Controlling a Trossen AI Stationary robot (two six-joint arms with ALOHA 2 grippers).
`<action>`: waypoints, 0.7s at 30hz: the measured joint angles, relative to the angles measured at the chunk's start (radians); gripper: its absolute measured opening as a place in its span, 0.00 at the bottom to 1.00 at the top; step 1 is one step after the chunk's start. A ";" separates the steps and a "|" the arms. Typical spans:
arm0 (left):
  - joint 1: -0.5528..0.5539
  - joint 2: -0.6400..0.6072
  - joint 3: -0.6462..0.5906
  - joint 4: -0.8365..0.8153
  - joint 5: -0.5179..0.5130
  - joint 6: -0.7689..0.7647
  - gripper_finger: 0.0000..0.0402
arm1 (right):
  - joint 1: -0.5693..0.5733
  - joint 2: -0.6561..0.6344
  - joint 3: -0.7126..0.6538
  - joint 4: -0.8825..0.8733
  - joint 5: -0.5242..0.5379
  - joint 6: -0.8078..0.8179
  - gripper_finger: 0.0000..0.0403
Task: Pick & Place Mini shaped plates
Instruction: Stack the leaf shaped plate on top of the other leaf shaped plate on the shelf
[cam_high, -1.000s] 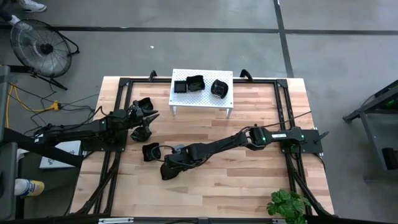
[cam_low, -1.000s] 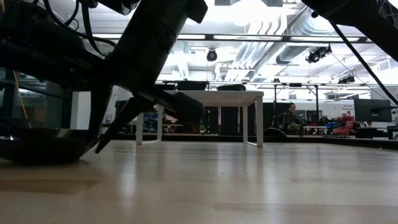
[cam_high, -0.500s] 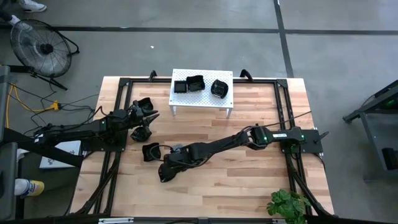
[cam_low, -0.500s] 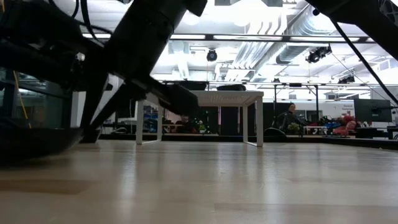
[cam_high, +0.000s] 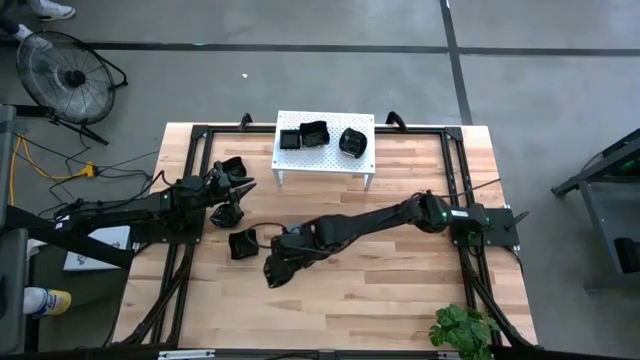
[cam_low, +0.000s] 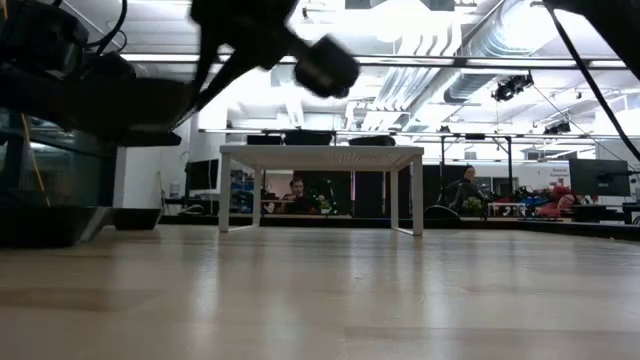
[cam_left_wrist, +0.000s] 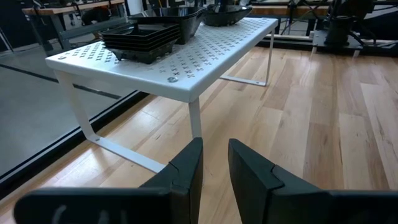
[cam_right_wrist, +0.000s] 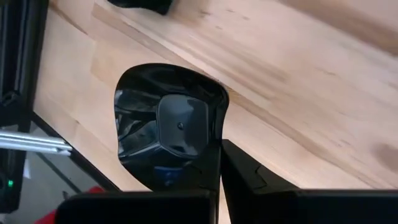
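We're in a big open robotics lab or workshop: a butcher-block table (cam_high: 400, 280) on a black frame sits on bare grey concrete floor (cam_high: 300, 80) with taped lines, a floor fan (cam_high: 62, 75) off to one side, exposed silver ducting (cam_low: 440, 60) and strip lights overhead, and people seated at cluttered benches (cam_low: 530, 205) in back
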 joint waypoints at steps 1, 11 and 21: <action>0.000 0.000 0.000 0.000 0.000 0.000 0.18 | -0.002 -0.014 0.000 -0.025 0.001 -0.003 0.00; 0.000 0.000 0.000 0.000 0.000 0.000 0.18 | -0.031 -0.152 0.000 -0.398 -0.001 -0.023 0.00; 0.000 0.000 0.000 0.000 0.000 0.000 0.18 | -0.127 -0.293 0.000 -0.559 -0.003 -0.165 0.00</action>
